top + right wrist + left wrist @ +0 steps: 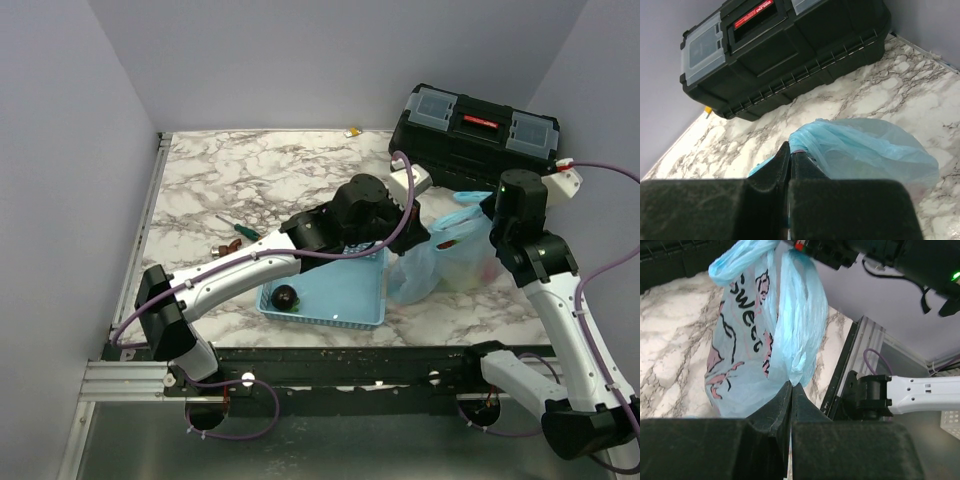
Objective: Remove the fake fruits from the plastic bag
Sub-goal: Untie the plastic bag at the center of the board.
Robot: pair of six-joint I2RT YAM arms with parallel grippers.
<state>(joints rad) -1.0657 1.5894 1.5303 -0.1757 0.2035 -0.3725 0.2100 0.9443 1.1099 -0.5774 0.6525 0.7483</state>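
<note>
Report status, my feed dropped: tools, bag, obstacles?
Left tool, right tool shut on thin translucent light-blue plastic bag. Contents unclear. Black plastic toolbox close behind. Light-blue latticed basket beside.

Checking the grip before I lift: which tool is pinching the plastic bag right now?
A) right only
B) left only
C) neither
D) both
D: in their own wrist views, the left tool and the right tool each have their fingers closed on a fold of the plastic bag.
</note>
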